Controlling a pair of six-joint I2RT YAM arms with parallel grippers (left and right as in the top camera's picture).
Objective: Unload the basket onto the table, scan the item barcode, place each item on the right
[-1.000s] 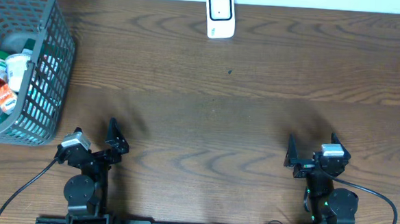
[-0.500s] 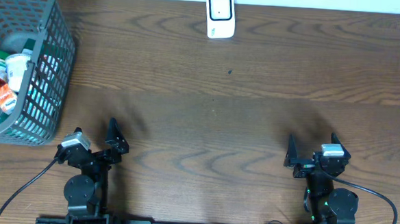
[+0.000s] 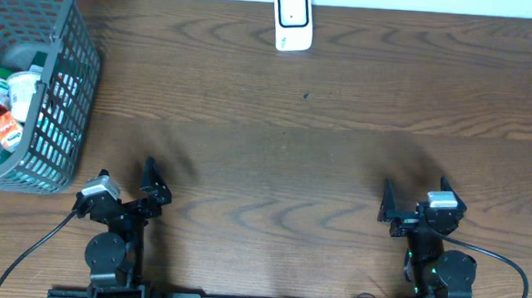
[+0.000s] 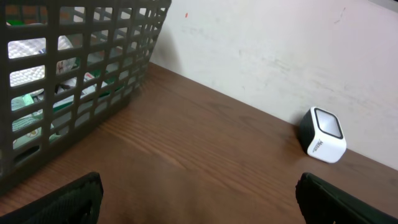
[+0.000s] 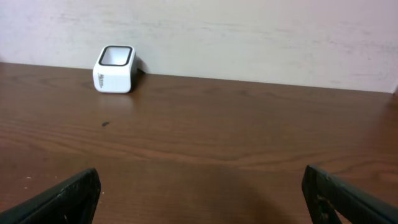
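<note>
Overhead view of a brown wooden table [image 3: 293,160] with two robot arms parked at its 6 o'clock edge. The left claw [image 3: 127,187] sits toward 7 o'clock and the right claw [image 3: 415,204] toward 5 o'clock. Both have their jaws spread wide apart and hold nothing; in each wrist view the two dark fingertips frame bare wood.

The items to scan [image 3: 4,108] lie jumbled inside a grey plastic basket [image 3: 77,62] at the table's 10 o'clock corner. They look like small bottles or packs with red, white and green labels. They overlap, so the long axis of any one item cannot be told, and no barcode is visible.

From the left claw the basket lies toward 10 o'clock, near by. From the right claw it is well apart, across the whole table. The left arm is judged the natural one to reach in from above.

The scanner [image 3: 293,21], a small white box with a dark window, stands at the 12 o'clock edge against the wall, toward 1 o'clock from the left claw and 11 o'clock from the right.

Compared with the frames a second and half a second earlier, nothing differs: arms, basket and scanner are in the same places.
</note>
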